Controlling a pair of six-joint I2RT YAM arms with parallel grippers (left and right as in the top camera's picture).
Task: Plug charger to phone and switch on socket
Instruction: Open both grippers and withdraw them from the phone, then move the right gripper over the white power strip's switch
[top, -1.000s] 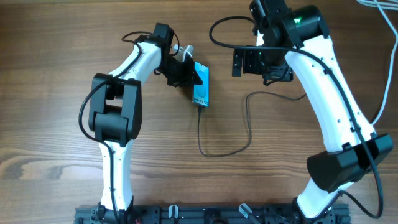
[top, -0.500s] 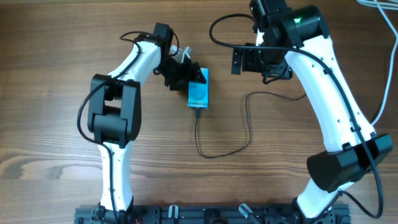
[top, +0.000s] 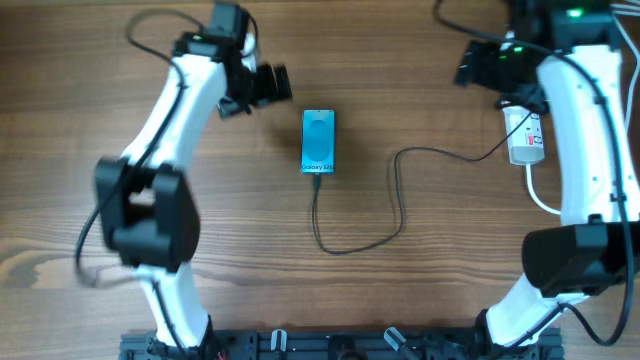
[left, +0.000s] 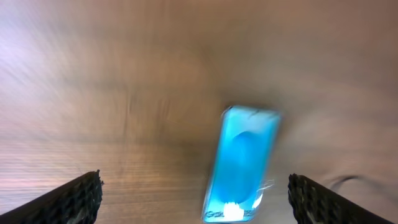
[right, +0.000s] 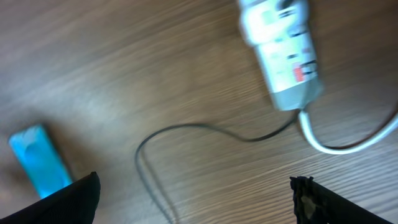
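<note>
We saw the left gripper (top: 272, 85) and right gripper (top: 474, 66) with fingers wide apart, empty. The thin black charger cable (top: 400, 190) met the turquoise-screened flat phone (top: 318, 141).

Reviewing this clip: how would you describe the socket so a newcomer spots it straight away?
On the wooden table, go to the far right, beside the white right arm. The socket lies there; unlike the turquoise phone at centre, it is a white block with red markings and a thick white cable leaving one end.
</note>
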